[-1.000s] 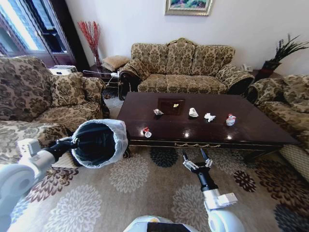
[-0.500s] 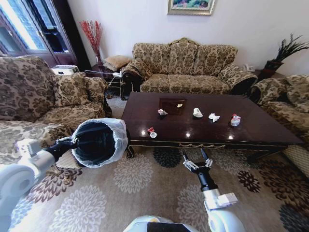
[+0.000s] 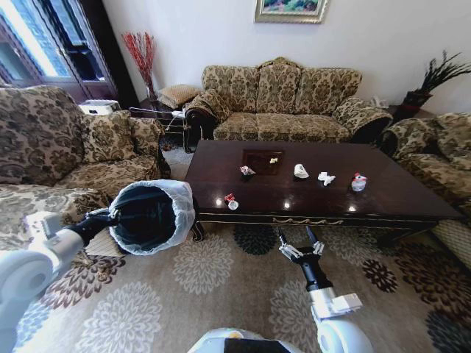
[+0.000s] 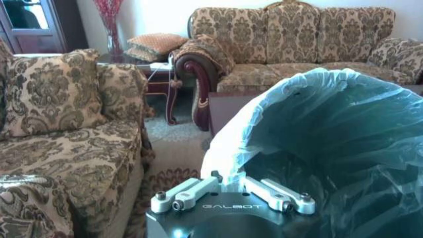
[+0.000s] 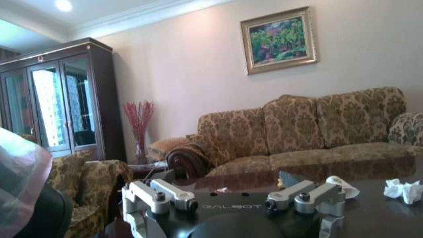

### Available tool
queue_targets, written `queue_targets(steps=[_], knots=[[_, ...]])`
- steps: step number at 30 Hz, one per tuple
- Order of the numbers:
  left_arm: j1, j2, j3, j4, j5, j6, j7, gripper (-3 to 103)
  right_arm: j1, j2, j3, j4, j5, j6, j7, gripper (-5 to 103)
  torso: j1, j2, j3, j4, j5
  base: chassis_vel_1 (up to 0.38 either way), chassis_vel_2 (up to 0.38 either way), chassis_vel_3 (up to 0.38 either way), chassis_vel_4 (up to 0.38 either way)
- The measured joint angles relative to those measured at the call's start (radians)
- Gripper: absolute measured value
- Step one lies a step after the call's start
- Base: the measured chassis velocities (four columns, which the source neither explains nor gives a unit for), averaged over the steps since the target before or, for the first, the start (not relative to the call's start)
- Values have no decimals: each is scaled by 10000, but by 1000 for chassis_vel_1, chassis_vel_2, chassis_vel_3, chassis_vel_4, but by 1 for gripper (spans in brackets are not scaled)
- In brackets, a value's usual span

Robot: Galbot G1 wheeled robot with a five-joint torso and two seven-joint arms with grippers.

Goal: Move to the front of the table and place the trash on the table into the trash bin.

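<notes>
Carrying the trash bin [image 3: 151, 218] in front of its left side, the robot holds it tipped so the bag-lined mouth faces up and back toward the robot, ready, by my reading, to take whatever is dropped in. The left gripper [image 4: 233, 192] is pinched on the bin's rim, its fingers [image 4: 187, 192] closed over the fold of white bag, which keeps the bin off the carpet and near the table's near-left corner. The right gripper [image 3: 299, 240] hangs low over the patterned carpet [image 3: 221, 294], just short of the table's near edge, with its two fingers spread apart and nothing between them; it looks free for picking, since the other arm is taken up with the bin.

Beyond it stands the table [image 3: 397, 198], its carved trim along the near edge. A small red-white can [image 3: 230, 201] lies closest, near that near edge toward the left end. Farther in, across the middle, sit a crumpled wrapper [image 3: 246, 171], a white paper cup [image 3: 300, 171], a white tissue [image 3: 324, 177] and a red-capped bottle [image 3: 358, 182] toward the right. A yellowish scrap [image 3: 273, 159] rests on a darker square patch toward the far edge. All of the litter is on the tabletop, none in the bin. Behind the table runs a floral sofa [image 3: 283, 99].
</notes>
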Motion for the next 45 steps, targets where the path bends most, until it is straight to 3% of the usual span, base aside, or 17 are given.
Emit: queue_targets(steps=[28,31,35,36,41,45], knots=[[-2,-23,0,-29,12,-21,-2,0,-4,0,-4,4,-25,6,14,100,0,0,0,1,3,0,0,0,0],[-160,-474,-98,-842,32,-224,-172,0,-206,-87,-187,979,-1012,-87,918,100,1,0,1,1,-12,0,0,0,0],[-408,-1126,-294,-2045,43,-592,-412,0,-119,-234,-274,1498,-958,-359,1305,100,0,1,-1,7,4,0,0,0,0],[-464,-1172,-360,-2257,12,-611,-537,0,-99,-282,-279,1629,-908,-526,1348,100,-2,2,-2,0,13,0,0,0,0],[-502,-1037,-302,-2239,69,-350,-713,0,-95,-305,-281,1704,-951,-776,1329,100,-1,1,0,2,2,0,0,0,0],[-320,-766,231,-1536,299,-56,-678,0,-324,-335,-278,1487,-1134,-996,1208,100,0,1,0,-1,1,0,0,0,0]])
